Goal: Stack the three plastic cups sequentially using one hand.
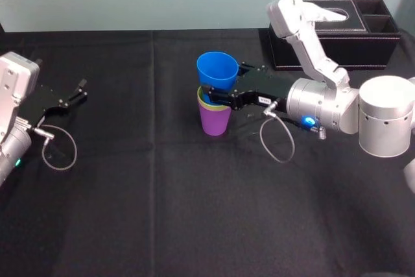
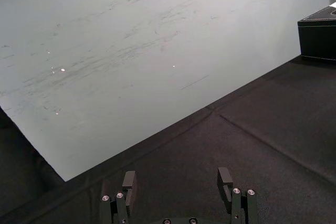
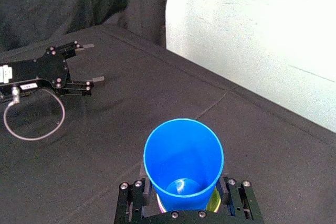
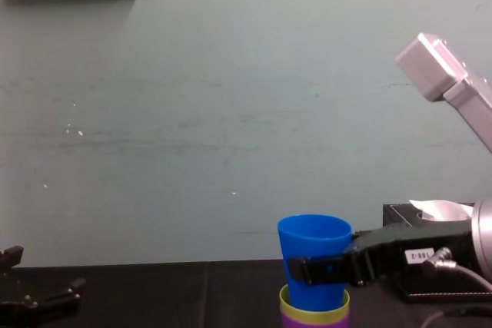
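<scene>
Near the middle of the table (image 1: 162,212), a bit toward its far edge, the stack is pretty much there. The purple cup (image 1: 215,121) stands upright on the black cloth as the base, and the yellow-green cup (image 1: 202,100) sits nested in it so only its rim band shows above the purple one. The blue cup (image 1: 217,69) has its lower end down inside the yellow-green rim, but most of it sticks up above the other two. From the head view it looks tipped a little toward the right edge. From the chest view it looks close to straight, so I can't really call the tilt.

The right gripper (image 1: 217,93) reaches in from the right side of the surface and is clamped around the blue cup's lower half, one finger on each side. In the right wrist view those fingers (image 3: 131,198) hug the blue wall just above the yellow-green rim.

The left gripper (image 1: 81,90) sits off by the left edge, well apart from the cups, with its fingers spread and nothing between them.

A black tissue box (image 1: 337,43) is at the far right corner, behind the right arm.
</scene>
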Available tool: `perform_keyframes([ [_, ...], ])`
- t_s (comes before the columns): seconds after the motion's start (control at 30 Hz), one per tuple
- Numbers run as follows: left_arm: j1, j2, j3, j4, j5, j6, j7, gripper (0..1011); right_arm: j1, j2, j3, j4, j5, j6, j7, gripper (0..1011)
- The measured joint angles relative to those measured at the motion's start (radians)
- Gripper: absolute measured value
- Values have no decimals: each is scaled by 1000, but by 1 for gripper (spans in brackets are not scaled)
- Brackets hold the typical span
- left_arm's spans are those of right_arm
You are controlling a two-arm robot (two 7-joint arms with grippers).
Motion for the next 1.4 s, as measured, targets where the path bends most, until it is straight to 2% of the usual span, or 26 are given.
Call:
perform_keyframes([
  [0.43, 0, 0, 0, 0, 0, 0, 0, 1010, -13, -20, -6, 39, -23, -9, -8, 723],
  [0.8, 0, 0, 0, 0, 0, 0, 0, 1010, -13, -20, -7, 39, -23, -10, -8, 723],
  [1.17, 0, 0, 0, 0, 0, 0, 0, 1010, -12, -19, -7, 37, -22, -10, -8, 990],
  [1.4, 0, 0, 0, 0, 0, 0, 0, 1010, -11, -19, -7, 36, -21, -10, -7, 1000],
])
